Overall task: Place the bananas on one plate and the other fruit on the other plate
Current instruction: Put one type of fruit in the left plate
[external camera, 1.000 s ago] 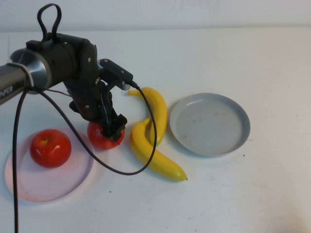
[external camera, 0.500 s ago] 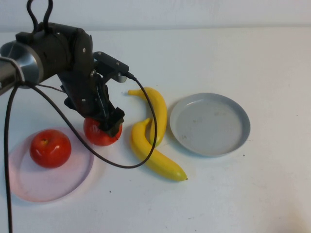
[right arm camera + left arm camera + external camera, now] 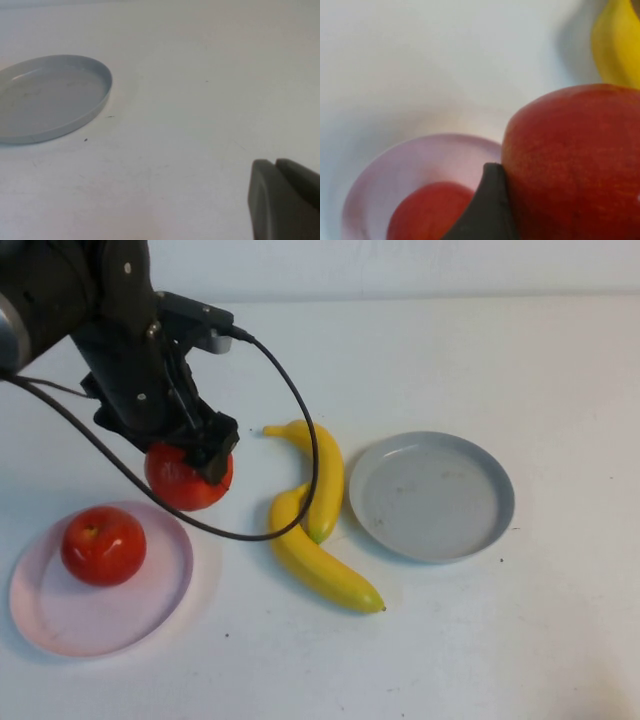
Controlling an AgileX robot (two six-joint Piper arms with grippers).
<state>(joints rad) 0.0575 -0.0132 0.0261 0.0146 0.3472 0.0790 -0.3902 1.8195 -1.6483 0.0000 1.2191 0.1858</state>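
My left gripper (image 3: 192,462) is shut on a red apple (image 3: 183,478) and holds it lifted above the table, just beyond the far right rim of the pink plate (image 3: 150,605). The apple fills the lower right of the left wrist view (image 3: 575,165), with one dark finger (image 3: 485,210) against it. A second red apple (image 3: 103,545) lies on the pink plate. Two yellow bananas (image 3: 320,472) (image 3: 318,565) lie on the table in the middle. The grey-blue plate (image 3: 432,495) sits to their right and holds nothing. My right gripper (image 3: 276,167) is shut over bare table, outside the high view.
The table is white. The left arm's black cable (image 3: 300,440) loops over the bananas. In the right wrist view the grey-blue plate (image 3: 47,95) shows at the far side.
My left gripper has lifted the apple almost straight up off the table. The bananas and plates have not moved.
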